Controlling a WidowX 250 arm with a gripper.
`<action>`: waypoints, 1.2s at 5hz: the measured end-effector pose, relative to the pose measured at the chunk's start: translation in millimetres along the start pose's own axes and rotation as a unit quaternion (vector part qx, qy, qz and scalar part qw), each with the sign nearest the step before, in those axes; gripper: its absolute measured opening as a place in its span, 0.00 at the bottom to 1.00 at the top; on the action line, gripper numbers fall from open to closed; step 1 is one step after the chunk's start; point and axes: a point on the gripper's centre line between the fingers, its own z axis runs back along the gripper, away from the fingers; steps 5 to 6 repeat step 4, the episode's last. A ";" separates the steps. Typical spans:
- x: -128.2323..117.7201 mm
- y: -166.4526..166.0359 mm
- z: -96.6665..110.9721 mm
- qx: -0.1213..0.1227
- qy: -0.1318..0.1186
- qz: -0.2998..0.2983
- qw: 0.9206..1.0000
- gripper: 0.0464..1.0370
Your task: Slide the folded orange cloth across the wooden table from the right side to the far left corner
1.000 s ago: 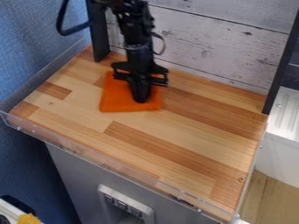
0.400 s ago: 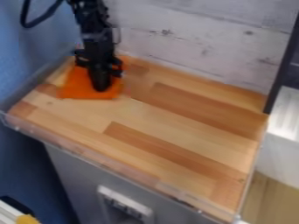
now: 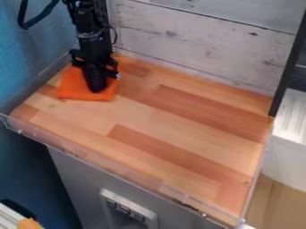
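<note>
Hanging at the upper left, the pincer (image 3: 97,89) points down onto the middle of a flat orange cloth (image 3: 68,91). We see it touching the cloth, or so near that no gap shows, and we cannot tell whether it is released, clenched or grasping a fold. The cloth lies near the back left corner of the bench (image 3: 179,129), partly hidden by the pincer and the black arm (image 3: 90,27) above. A black cable (image 3: 24,18) loops to the left of the arm.

Around the work, we find a plank wall (image 3: 197,49) standing behind, a blue wall (image 3: 30,62) at the left, and a dark post (image 3: 287,67) upright at the back right. A clear raised strip (image 3: 113,169) guards the front edge.

The bench top is laid in pale and reddish-brown wooden strips. Below it we see a grey front (image 3: 74,179) with a pale panel (image 3: 106,194); to the right are a white ridged surface (image 3: 293,109) and, lower down, wood flooring (image 3: 275,203). A yellow-orange object (image 3: 28,224) pokes into the bottom left corner.

Counting, we make it one pincer, one cloth, one cable and one dark post.
</note>
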 end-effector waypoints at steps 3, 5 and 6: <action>-34.9 -18.2 48.5 -0.004 -0.009 -0.004 1.000 0.97; -46.9 -23.6 64.9 0.000 -0.020 -0.001 1.000 0.97; -46.9 -23.6 64.9 0.000 -0.020 -0.001 1.000 0.97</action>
